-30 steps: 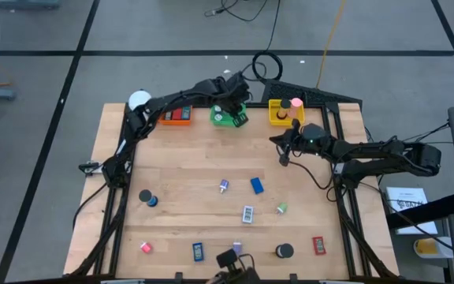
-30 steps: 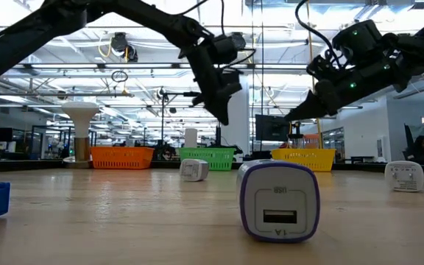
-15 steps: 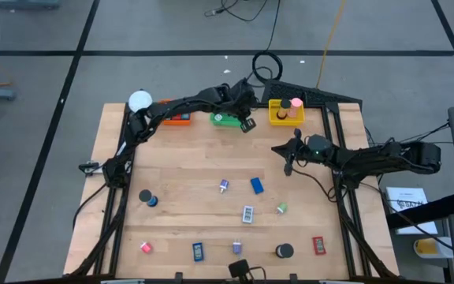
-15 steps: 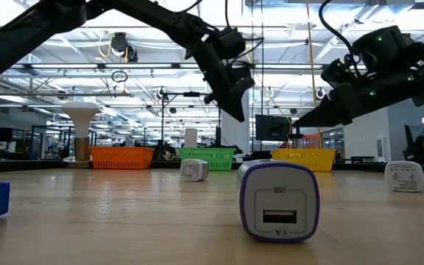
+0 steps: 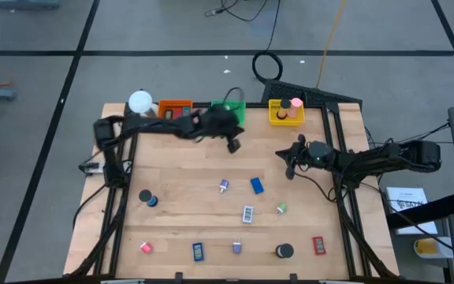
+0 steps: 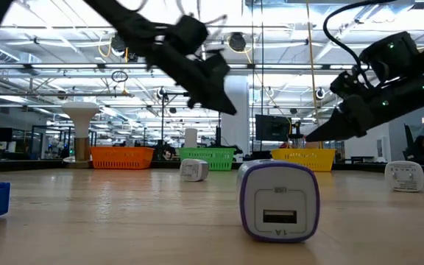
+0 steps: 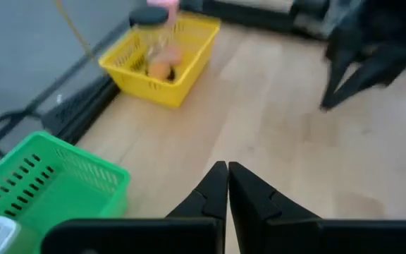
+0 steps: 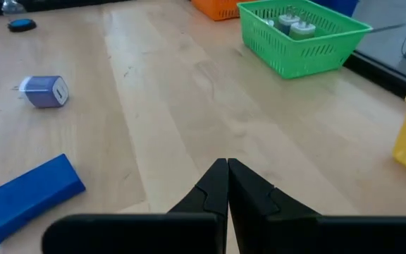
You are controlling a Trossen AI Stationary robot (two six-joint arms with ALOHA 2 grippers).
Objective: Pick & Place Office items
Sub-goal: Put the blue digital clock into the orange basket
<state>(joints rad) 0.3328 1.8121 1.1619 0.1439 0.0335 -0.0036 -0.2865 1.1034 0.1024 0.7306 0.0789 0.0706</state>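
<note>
I see the left hand (image 5: 233, 145) pressed together, empty, hovering over bare tabletop (image 5: 180, 170) just in front of the green tray (image 5: 235, 110). Right hand (image 5: 290, 168) also pressed together, empty, above the tabletop in front of the yellow tray (image 5: 274, 115). Office items lie loose nearer the front: blue block (image 5: 257, 185), purple charger (image 5: 224, 186) beside it, black roll (image 5: 284, 251), red piece (image 5: 318, 245), pink bit (image 5: 145, 247). Pink roll (image 5: 296, 103) sits in the yellow tray.
</note>
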